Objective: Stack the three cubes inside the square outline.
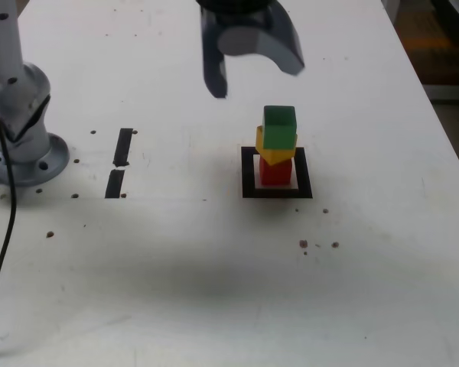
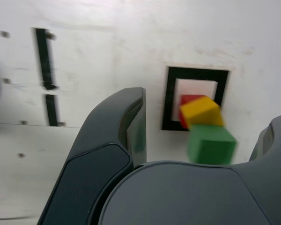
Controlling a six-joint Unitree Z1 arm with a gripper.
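"What carries it all?"
"A white table (image 1: 176, 275). In the exterior view its right edge slants down to that view's right side, and a grey base (image 1: 30, 145) stands toward the left."

"And the gripper (image 1: 258, 82)?"
"Spread wide, pinching nothing, above the table and apart from the stack."

"Where's the square outline (image 1: 249, 174)?"
"Between the base and that right edge. White surface runs from its black border to the edge, dotted with small marks."

"What's on its other side?"
"Two black tape strips (image 1: 123, 147) (image 1: 115, 183), nearly end to end, nearer the base. There's a broad white stretch between them and the outline."

"The cubes?"
"Stacked. The red cube (image 1: 275, 171) is on the white centre, inside the black border. The yellow cube (image 1: 276, 156) sits on it, turned so a corner faces the exterior camera. The green cube (image 1: 279, 128) tops it, turned differently from the yellow."

"Smallest?"
"Brown specks (image 1: 304, 244), some just beyond the outline."
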